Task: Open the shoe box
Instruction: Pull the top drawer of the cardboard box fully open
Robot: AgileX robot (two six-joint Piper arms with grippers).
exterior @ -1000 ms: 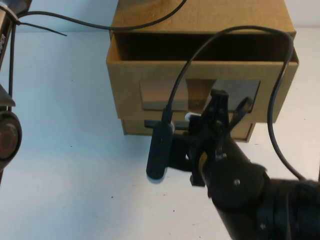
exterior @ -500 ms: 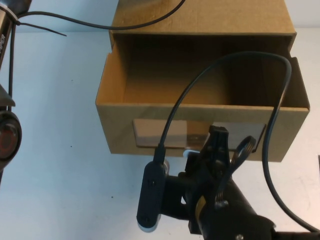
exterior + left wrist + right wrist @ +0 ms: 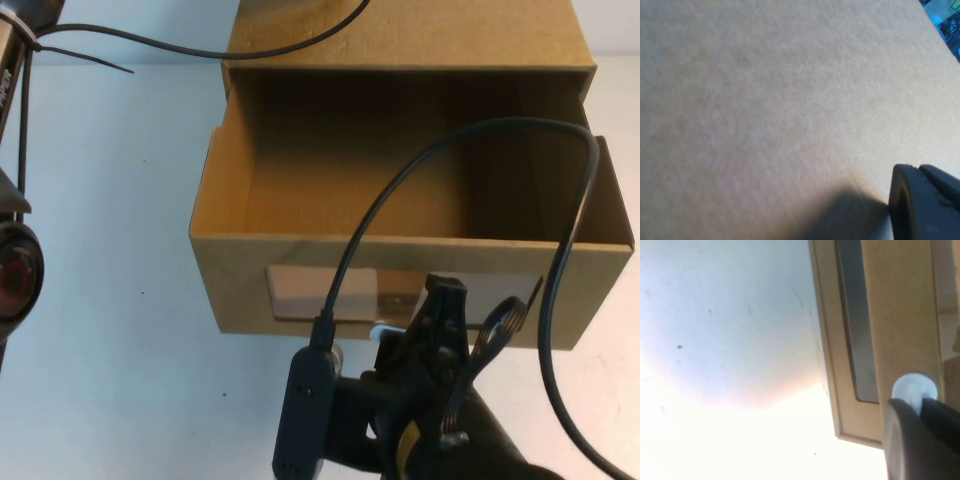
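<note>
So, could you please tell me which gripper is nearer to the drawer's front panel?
Right. The right gripper sits shut against the front panel's lower edge; the left gripper is out of the high view, close to a plain cardboard surface.

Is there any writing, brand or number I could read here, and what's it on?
Only "PIPER", on the left arm's link at the far left edge.
shoe box: plain brown card, blank window panel.
red disc, far left: markings, if any, too blurred to read.
right gripper, at the box's front, and left gripper, against the box's card: unmarked.
</note>
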